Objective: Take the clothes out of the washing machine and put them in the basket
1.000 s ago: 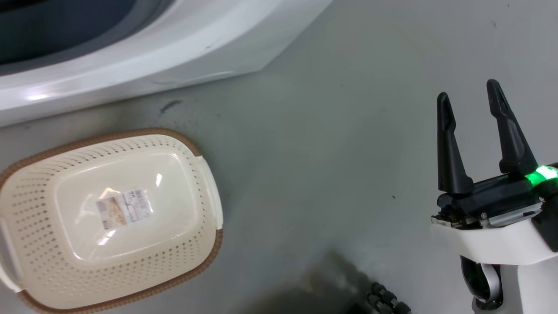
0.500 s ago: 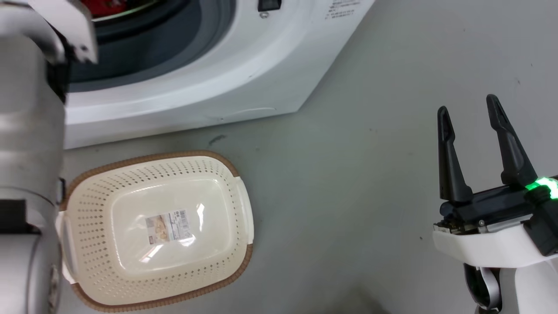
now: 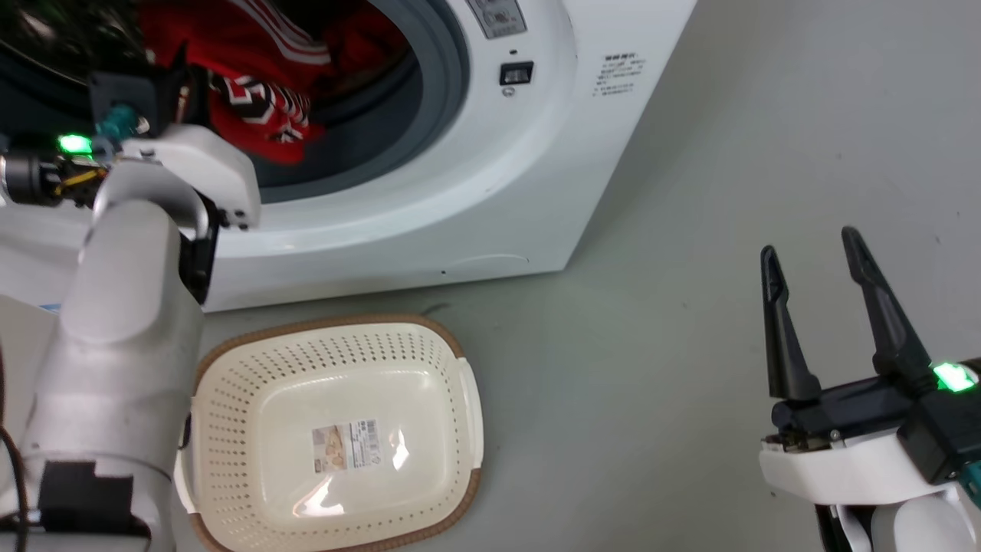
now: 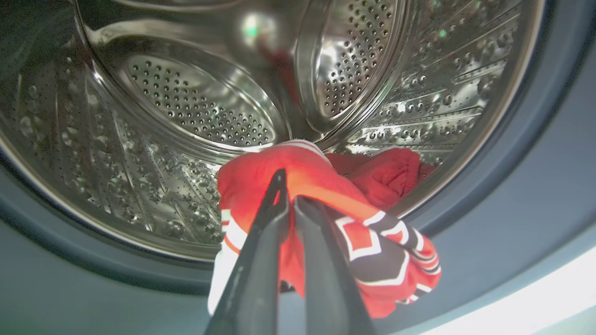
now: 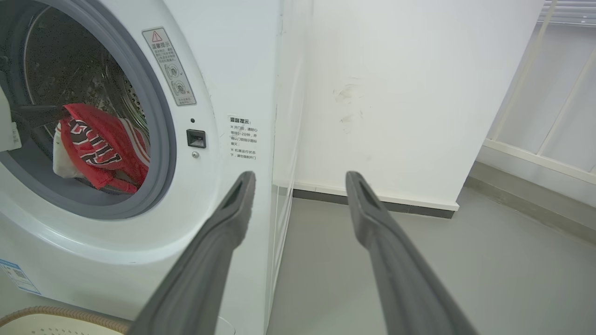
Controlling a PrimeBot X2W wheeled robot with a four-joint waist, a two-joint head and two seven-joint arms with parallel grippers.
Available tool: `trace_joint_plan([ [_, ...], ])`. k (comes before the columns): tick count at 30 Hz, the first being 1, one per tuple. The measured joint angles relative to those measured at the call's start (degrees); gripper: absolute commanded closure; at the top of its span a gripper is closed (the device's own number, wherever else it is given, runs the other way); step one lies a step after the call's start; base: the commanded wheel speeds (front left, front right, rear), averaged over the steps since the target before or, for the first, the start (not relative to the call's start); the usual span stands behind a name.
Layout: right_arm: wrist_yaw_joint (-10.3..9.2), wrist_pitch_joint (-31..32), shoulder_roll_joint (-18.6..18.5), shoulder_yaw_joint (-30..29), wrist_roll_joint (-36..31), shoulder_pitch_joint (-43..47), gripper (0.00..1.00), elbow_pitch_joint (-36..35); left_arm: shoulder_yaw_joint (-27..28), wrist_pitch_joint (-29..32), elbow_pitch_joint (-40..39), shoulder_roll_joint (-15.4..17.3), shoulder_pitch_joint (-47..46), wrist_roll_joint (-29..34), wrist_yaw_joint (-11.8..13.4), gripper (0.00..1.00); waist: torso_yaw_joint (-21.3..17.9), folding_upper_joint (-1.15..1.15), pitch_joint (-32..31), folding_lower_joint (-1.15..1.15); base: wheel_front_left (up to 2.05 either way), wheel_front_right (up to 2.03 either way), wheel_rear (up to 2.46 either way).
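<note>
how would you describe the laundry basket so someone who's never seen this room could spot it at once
Find the white front-loading washing machine with red clothes in its drum. On the grey floor right in front of it sits an oblong laundry basket. It is cream perforated plastic with a brown woven-look rim and a paper label on its bottom.

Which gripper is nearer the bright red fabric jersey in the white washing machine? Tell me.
Left. The left gripper reaches into the white washing machine, shut on the bright red fabric jersey. The right gripper hangs open over the grey floor, apart from both.
</note>
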Motion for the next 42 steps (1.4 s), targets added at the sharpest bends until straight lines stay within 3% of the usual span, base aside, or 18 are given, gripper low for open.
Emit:
trace_joint_plan([
  [25, 0.0, 0.0, 0.0, -1.0, -1.33, 8.94, 0.0, 1.76, -0.7, 1.34, -37.02, 1.13, 30.15, -1.34, 0.34, 1.0, 5.88, 0.0, -15.0, 0.0, 0.0, 0.0, 0.0],
  [35, 0.0, 0.0, 0.0, -1.38, -1.32, 10.43, 0.0, 1.79, -1.03, 6.44, -51.05, 2.38, 38.02, -2.15, 1.81, 1.0, 7.15, 0.0, -16.52, 0.0, 0.0, 0.0, 0.0],
  [42, 0.0, 0.0, 0.0, -1.71, -1.32, 10.32, 0.0, 1.69, -1.7, 8.57, -55.94, 2.79, 41.98, -2.56, 2.33, 1.0, 7.41, 0.0, -15.24, 0.01, 0.0, 0.0, 0.0],
])
